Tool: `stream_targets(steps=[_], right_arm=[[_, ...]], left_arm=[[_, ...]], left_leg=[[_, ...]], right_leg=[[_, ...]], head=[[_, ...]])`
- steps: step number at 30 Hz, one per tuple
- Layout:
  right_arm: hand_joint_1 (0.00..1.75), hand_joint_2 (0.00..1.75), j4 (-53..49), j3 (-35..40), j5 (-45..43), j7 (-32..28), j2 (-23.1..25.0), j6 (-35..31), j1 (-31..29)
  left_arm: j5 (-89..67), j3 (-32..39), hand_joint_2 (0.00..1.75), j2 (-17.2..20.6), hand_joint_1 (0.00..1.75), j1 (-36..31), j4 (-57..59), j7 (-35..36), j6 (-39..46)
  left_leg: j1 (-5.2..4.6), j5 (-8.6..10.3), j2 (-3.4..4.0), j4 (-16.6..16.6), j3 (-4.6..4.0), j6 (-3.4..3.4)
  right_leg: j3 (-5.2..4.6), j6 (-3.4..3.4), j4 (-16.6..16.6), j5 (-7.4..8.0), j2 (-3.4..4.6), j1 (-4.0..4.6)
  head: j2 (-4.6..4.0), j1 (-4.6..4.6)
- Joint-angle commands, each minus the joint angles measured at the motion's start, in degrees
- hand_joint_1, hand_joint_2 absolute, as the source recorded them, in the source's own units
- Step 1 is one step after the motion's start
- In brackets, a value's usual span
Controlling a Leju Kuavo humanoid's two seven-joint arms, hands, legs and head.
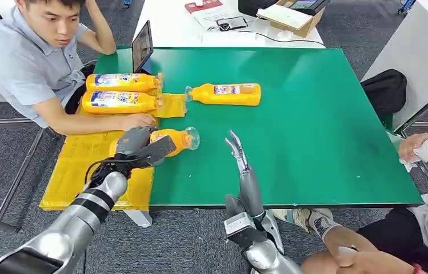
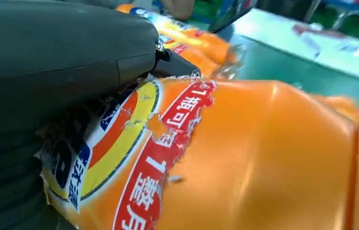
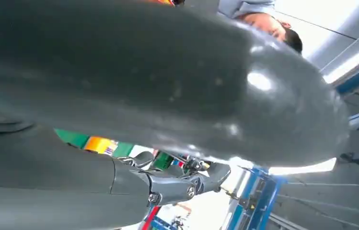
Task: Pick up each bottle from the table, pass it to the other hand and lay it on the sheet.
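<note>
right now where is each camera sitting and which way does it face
head view: high on the body, looking down at the green table; both arms, left hand, right hand.
left wrist view: behind the left hand, facing the held bottle.
right wrist view: behind the right hand, tilted up toward ceiling lights.
Shared: head and left wrist views show the held bottle.

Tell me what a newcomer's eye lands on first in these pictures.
First, the robot's left hand gripping an orange bottle at the seam between the green table and the yellow sheet. Next, two more orange bottles lying side by side on the sheet's far end, beside a seated person's resting hand. A fourth bottle lies alone on the green, and the right hand hovers open near the table's front edge.
</note>
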Motion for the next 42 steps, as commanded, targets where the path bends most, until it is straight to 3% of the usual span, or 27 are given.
stream_targets(steps=[1, 10, 13, 14, 17, 20, 24, 29, 33, 38, 42], right_arm=[[0.00, 0.00, 2.2, -2.5, 0.8, 0.1, 0.5, 1.6, 0.5], [0.00, 0.00, 3.4, -2.7, 2.6, 0.1, 1.5, 4.0, 1.6], [0.00, 0.00, 3.6, -1.9, 1.9, 0.1, 1.8, 3.8, 2.4], [0.00, 0.00, 3.8, -1.6, 1.9, 0.1, 1.7, 4.0, 2.3], [0.00, 0.00, 4.2, -1.3, 1.8, 0.1, 1.7, 3.6, 2.0], [0.00, 0.00, 4.2, -1.4, 1.7, 0.1, 1.7, 3.4, 2.0], [0.00, 0.00, 4.4, -2.4, 1.1, 0.1, 1.3, 3.3, 2.1], [0.00, 0.00, 4.4, -2.4, 1.1, 0.1, 1.3, 3.3, 2.1], [0.00, 0.00, 5.6, -2.1, 0.3, 0.1, 0.9, 3.1, 1.4], [0.00, 0.00, 6.2, -1.3, -0.3, 0.1, 0.6, 2.6, 0.4], [0.00, 0.00, 5.7, 0.1, -0.9, 0.1, 0.5, 1.0, 0.1]], left_arm=[[-9.1, -7.8, 1.75, 2.4, 1.75, -9.9, 18.3, 7.5, 0.0], [-11.2, -7.0, 1.75, 1.1, 1.75, -10.0, 20.8, 8.4, -2.6], [-10.7, -5.8, 1.75, -2.0, 1.71, -9.4, 21.2, 7.8, -3.0], [-10.6, -5.4, 1.75, -2.6, 0.72, -9.0, 21.1, 7.2, -2.9], [-9.6, -4.2, 1.75, -3.5, 0.00, -8.0, 21.0, 4.8, -4.0], [-9.1, -3.7, 1.75, -3.6, 0.00, -7.8, 20.9, 4.3, -4.1], [-3.6, 1.6, 1.75, -4.9, 0.00, -6.0, 19.2, -2.5, -4.1], [-3.6, 1.6, 1.75, -4.9, 0.00, -6.0, 19.2, -2.5, -4.1], [8.0, 10.1, 1.75, -7.2, 0.00, -3.4, 16.0, -13.1, -10.1], [13.4, 13.0, 1.75, -8.5, 0.00, -1.7, 11.2, -18.0, -10.5], [25.1, 18.3, 1.75, -10.9, 0.00, 4.6, -4.9, -27.2, -1.3]], left_leg=[[0.04, -0.06, -0.04, 0.0, 0.18, -0.05], [0.07, -0.25, 0.05, 0.0, 0.46, -0.10], [0.09, -0.22, -0.05, 0.0, 0.41, -0.09], [0.05, -0.10, -0.11, 0.0, 0.23, -0.05], [0.03, -0.20, -0.12, 0.0, 0.39, -0.06], [0.01, -0.07, -0.02, 0.0, 0.16, -0.03], [0.03, -0.15, 0.01, 0.0, 0.34, -0.08], [0.01, -0.08, 0.01, 0.0, 0.18, -0.04], [0.01, -0.15, 0.01, -0.1, 0.36, -0.05], [-0.01, -0.07, 0.02, 0.0, 0.14, -0.02], [-0.02, -0.09, 0.00, 0.0, 0.16, -0.04]], right_leg=[[0.20, -0.08, 0.0, -0.07, -0.02, 0.04], [0.46, -0.16, 0.0, -0.23, 0.07, 0.08], [0.47, -0.15, 0.0, -0.22, -0.05, 0.10], [0.28, -0.09, 0.0, -0.14, -0.11, 0.05], [0.44, -0.12, 0.0, -0.23, -0.09, 0.03], [0.20, -0.06, 0.0, -0.06, 0.01, 0.01], [0.37, -0.13, -0.1, -0.13, 0.03, 0.04], [0.22, -0.07, 0.0, -0.07, 0.03, 0.02], [0.39, -0.10, -0.1, -0.13, 0.03, 0.03], [0.17, -0.06, 0.0, -0.05, 0.04, -0.01], [0.20, -0.08, 0.0, -0.09, 0.03, -0.01]], head=[[0.00, 0.02], [0.00, 0.02], [-0.02, 0.00], [0.00, 0.02], [0.00, 0.02], [0.00, 0.02], [0.00, 0.02], [-0.02, 0.00], [0.00, 0.00], [0.00, 0.02], [0.00, 0.02]])
